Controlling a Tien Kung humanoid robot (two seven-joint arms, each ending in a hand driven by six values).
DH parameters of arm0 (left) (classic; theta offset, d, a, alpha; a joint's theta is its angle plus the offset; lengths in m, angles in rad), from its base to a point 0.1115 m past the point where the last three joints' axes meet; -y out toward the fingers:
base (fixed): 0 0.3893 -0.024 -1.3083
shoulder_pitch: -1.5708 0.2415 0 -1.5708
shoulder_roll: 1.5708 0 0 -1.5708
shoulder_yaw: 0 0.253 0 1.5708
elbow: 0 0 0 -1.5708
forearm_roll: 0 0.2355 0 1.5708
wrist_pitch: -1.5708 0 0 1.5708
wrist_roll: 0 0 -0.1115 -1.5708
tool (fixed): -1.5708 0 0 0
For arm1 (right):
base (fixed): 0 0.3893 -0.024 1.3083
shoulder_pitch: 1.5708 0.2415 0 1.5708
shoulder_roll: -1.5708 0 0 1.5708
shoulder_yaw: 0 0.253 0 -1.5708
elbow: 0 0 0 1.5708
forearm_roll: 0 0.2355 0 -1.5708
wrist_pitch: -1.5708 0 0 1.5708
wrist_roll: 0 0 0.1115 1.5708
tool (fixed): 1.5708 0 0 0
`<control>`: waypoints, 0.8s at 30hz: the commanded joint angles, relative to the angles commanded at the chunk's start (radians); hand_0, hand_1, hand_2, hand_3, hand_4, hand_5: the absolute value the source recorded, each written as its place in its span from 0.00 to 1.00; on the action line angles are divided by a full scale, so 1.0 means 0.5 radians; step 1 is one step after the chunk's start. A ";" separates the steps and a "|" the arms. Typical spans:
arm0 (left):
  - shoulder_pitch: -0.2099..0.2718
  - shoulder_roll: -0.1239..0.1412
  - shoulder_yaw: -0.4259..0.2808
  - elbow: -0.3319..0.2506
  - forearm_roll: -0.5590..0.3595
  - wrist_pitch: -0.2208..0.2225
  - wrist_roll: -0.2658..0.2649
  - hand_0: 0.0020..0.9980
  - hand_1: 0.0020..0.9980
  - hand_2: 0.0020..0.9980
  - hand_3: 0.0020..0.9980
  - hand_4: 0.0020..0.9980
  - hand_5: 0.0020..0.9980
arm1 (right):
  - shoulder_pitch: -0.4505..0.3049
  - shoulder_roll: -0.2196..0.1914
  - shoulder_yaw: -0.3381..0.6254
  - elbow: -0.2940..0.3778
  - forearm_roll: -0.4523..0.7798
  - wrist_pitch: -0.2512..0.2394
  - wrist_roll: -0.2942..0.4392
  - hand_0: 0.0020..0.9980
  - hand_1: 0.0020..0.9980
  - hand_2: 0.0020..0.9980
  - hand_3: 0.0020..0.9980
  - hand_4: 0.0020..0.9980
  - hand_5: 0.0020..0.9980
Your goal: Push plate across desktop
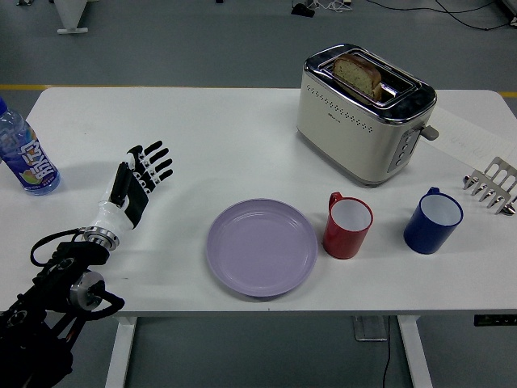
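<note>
Left hand (136, 186) hovers at mid-left of the frame, fingers spread, grasping nothing. The round lilac plate (262, 247) sits lower centre, well apart, just beside the red mug (347, 226).

The setting is a robotics laboratory or test area rather than a home kitchen. The white table (242, 137) is a height-adjustable desk standing on a grey industrial floor (161, 48) marked with a yellow line (24, 86). Loose black cables (452, 12) lie on the floor beyond it. The toaster (363, 113), mugs and bottle are laid out as test props.
</note>
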 joint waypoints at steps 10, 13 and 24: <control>0.088 0.198 -0.293 -0.070 -0.015 -0.150 0.266 0.82 0.82 0.81 0.79 0.54 1.00 | 0.003 0.005 -0.013 -0.002 0.036 0.006 0.012 0.55 0.46 0.56 0.58 0.31 0.45; 0.121 0.242 -0.367 -0.079 -0.044 -0.156 0.283 0.82 0.82 0.81 0.79 0.54 1.00 | 0.002 0.009 -0.013 -0.001 0.042 0.005 0.011 0.55 0.46 0.56 0.58 0.31 0.45; 0.187 0.339 -0.588 -0.036 -0.167 -0.153 0.287 0.82 0.82 0.81 0.78 0.55 1.00 | 0.002 0.014 -0.011 0.002 0.037 0.007 0.003 0.55 0.46 0.56 0.58 0.31 0.45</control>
